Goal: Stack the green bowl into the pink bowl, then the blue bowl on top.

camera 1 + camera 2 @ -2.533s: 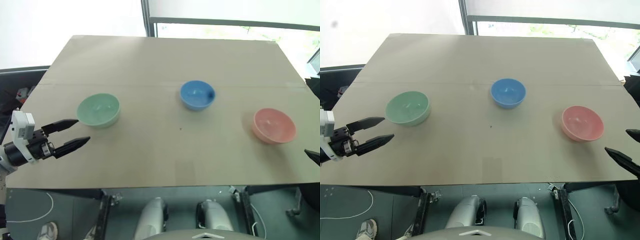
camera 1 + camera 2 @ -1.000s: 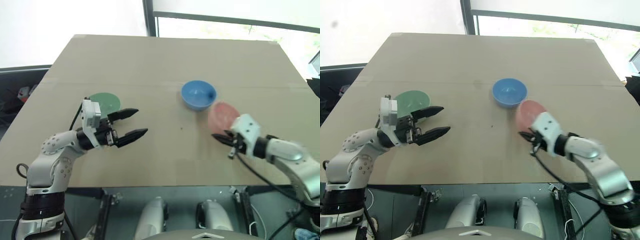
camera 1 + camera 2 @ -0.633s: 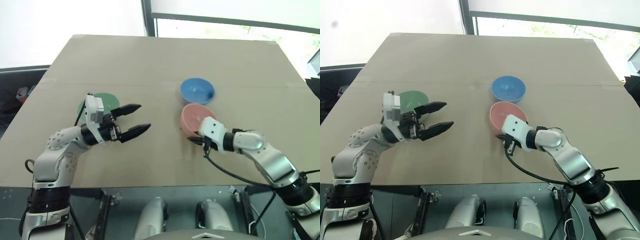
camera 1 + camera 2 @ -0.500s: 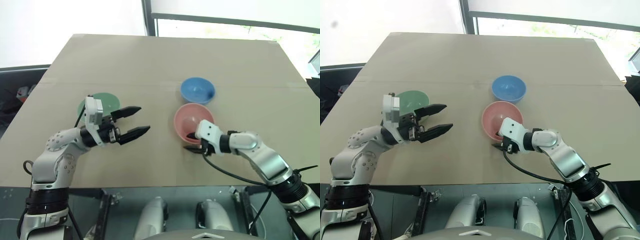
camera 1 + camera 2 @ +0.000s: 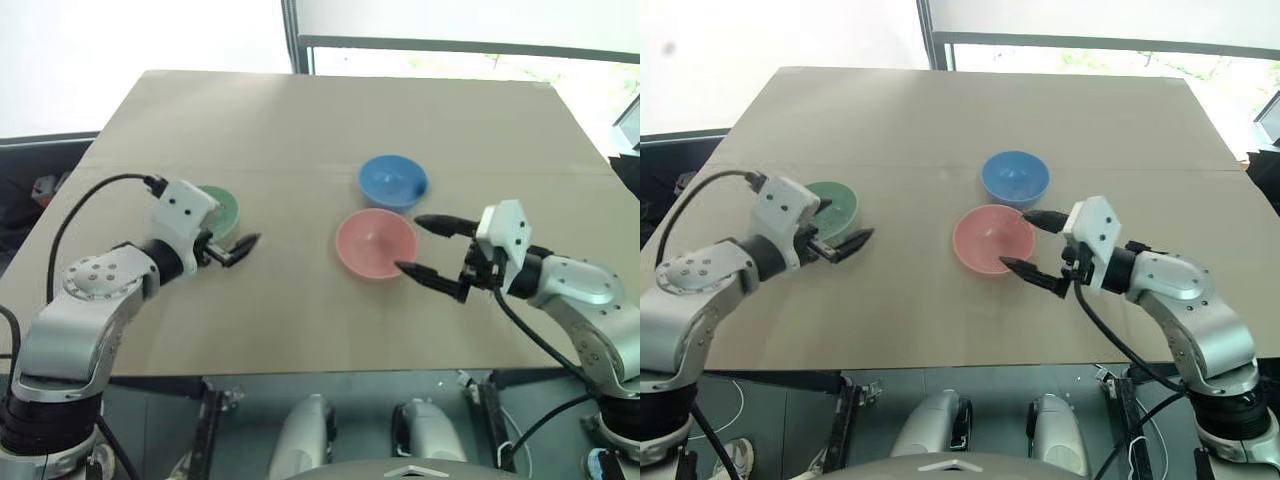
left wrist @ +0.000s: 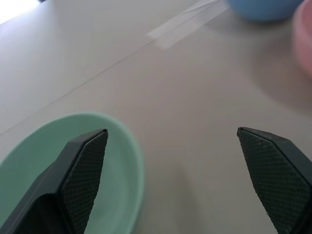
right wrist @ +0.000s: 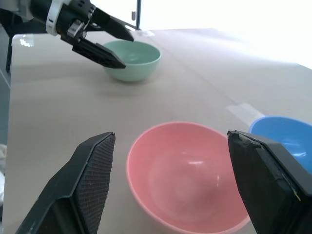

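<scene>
Indoors | tan table (image 5: 300, 130), window (image 5: 470, 60) behind | left gripper (image 6: 170, 161) released | right gripper (image 5: 428, 249) released

- Pink bowl (image 5: 376, 243): salmon-pink, smooth, round, sitting upright and empty near the table's middle, just in front of the blue bowl, slightly toward the left, apart from it by a narrow gap.
- Blue bowl (image 5: 393, 183): bright sky-blue, sitting upright and empty, farther back on the table than the other two.
- Green bowl (image 5: 837, 208): pale mint-green, sitting upright and empty on the left side, well apart from the pink and blue bowls, nothing stacked in it.
</scene>
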